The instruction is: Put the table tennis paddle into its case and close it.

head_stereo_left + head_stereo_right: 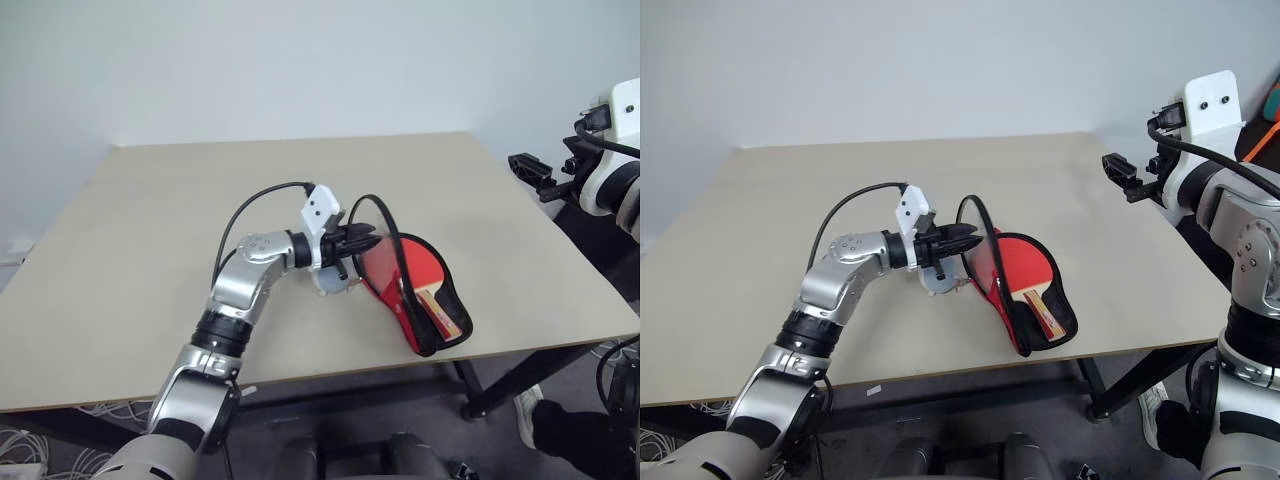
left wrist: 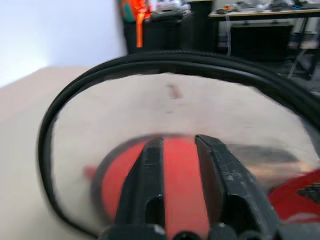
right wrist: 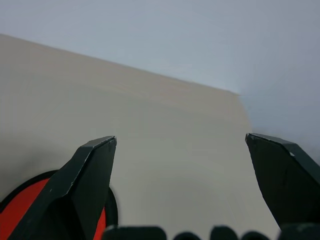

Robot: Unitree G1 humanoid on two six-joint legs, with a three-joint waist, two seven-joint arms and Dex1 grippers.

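Note:
The table tennis paddle (image 1: 385,262) lies with its red face up inside its case (image 1: 424,345), its striped wooden handle (image 1: 1045,312) towards the table's front edge. The case's see-through flap with black edging (image 1: 399,240) stands raised over the paddle's left side. My left gripper (image 1: 370,240) points level at that flap, its fingers (image 2: 150,175) narrowed to a small gap with the tips at the clear plastic; nothing shows between them. My right gripper (image 1: 1124,176) hangs wide open above the table's right edge, well clear of the case.
The beige table (image 1: 150,220) has bare room to the left and behind the case. A small grey round blob (image 1: 938,280) sits just under my left wrist. The case lies close to the table's front edge (image 1: 330,372). Cables lie on the floor at the left.

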